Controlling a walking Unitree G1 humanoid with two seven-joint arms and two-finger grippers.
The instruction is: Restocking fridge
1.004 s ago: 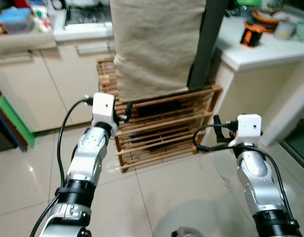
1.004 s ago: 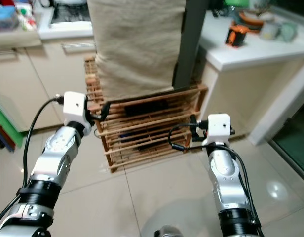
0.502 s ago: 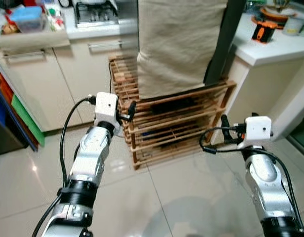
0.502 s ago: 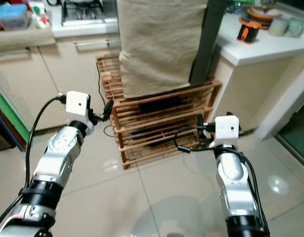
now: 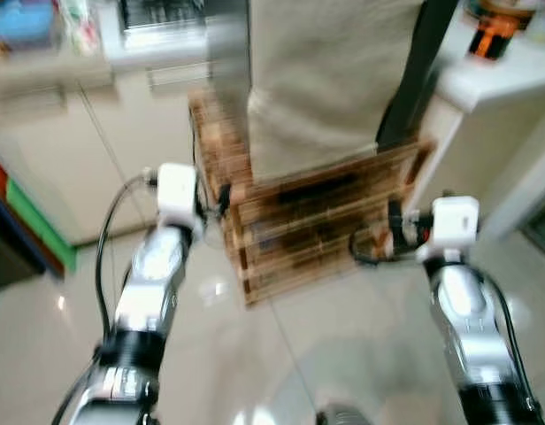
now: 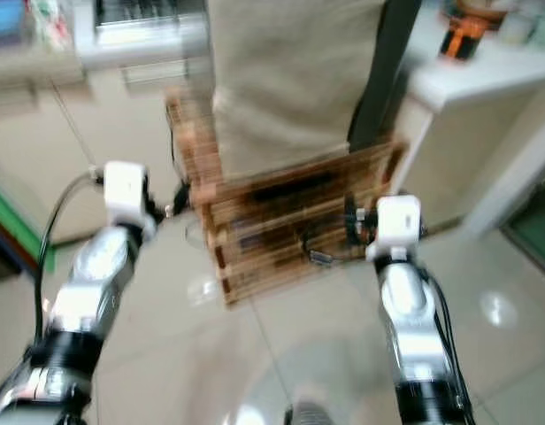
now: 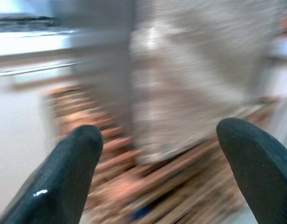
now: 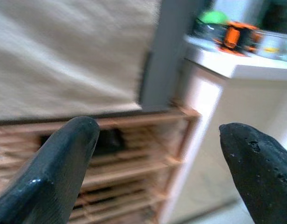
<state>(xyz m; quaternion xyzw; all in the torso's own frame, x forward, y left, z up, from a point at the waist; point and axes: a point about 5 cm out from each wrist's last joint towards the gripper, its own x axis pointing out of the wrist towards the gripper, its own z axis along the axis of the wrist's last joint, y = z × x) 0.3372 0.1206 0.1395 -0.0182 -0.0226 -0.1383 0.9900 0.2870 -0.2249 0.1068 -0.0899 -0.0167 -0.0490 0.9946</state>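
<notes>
Blurrily, both arms reach mid-frame: left gripper [image 7: 157, 154] and right gripper [image 8: 157, 154] with fingers apart, empty. A cloth-fronted fridge is in view, but no stock is identifiable. Walking on risks clipping the wooden rack [image 5: 326, 221] at centre.

A slatted wooden rack [image 5: 317, 226] stands on the pale tiled floor [image 5: 281, 354] at the middle of the frame, blurred, with a beige cloth [image 5: 326, 80] hanging down over its top and the fridge's dark edge just right of the cloth. At upper right a white counter [image 5: 502, 75] carries an orange and black object [image 5: 492, 31] near its edge. Cream cabinets [image 5: 122, 150] fill the upper left, with a green strip [image 5: 38, 226] low at the left edge.
</notes>
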